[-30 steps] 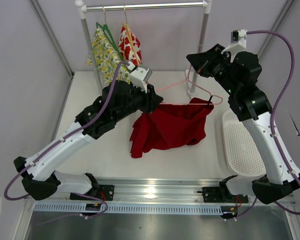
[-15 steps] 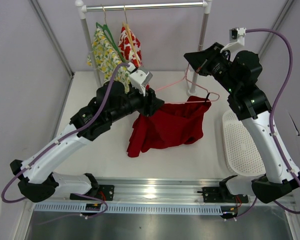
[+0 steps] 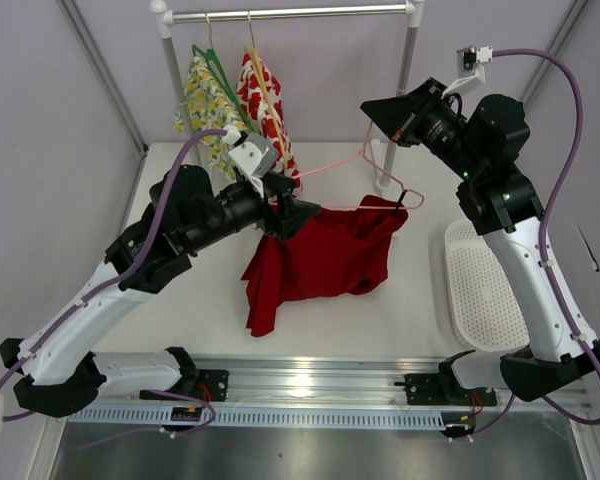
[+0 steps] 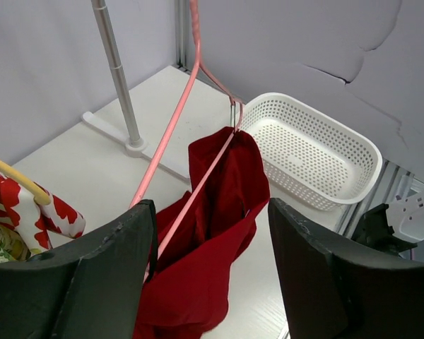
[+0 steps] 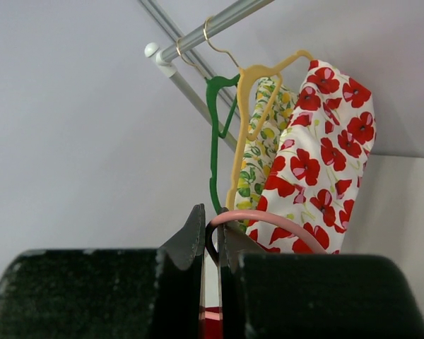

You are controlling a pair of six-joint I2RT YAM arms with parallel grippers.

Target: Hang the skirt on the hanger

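The deep-red skirt (image 3: pixel 320 255) hangs from the lower bar of the pale pink wire hanger (image 3: pixel 330 170), with its lower left end trailing down toward the table. My right gripper (image 3: pixel 370 108) is shut on the hanger's hook (image 5: pixel 268 222) and holds it up in the air. My left gripper (image 3: pixel 285 212) is open at the hanger's left end. In the left wrist view the skirt (image 4: pixel 219 212) and the hanger's wire (image 4: pixel 171 131) pass between my wide-apart fingers (image 4: pixel 120 268), and the wire lies close to the left one.
A clothes rack (image 3: pixel 290 13) stands at the back, with a yellow-green floral garment (image 3: pixel 208 105) on a green hanger (image 5: pixel 213 141) and a white red-flowered garment (image 3: pixel 260 90) on a tan hanger (image 5: pixel 258 92). A white perforated basket (image 3: pixel 485 290) lies on the right.
Both arms have risen and shifted left. The hanger and skirt went up and left with them, and the skirt now hangs more steeply.
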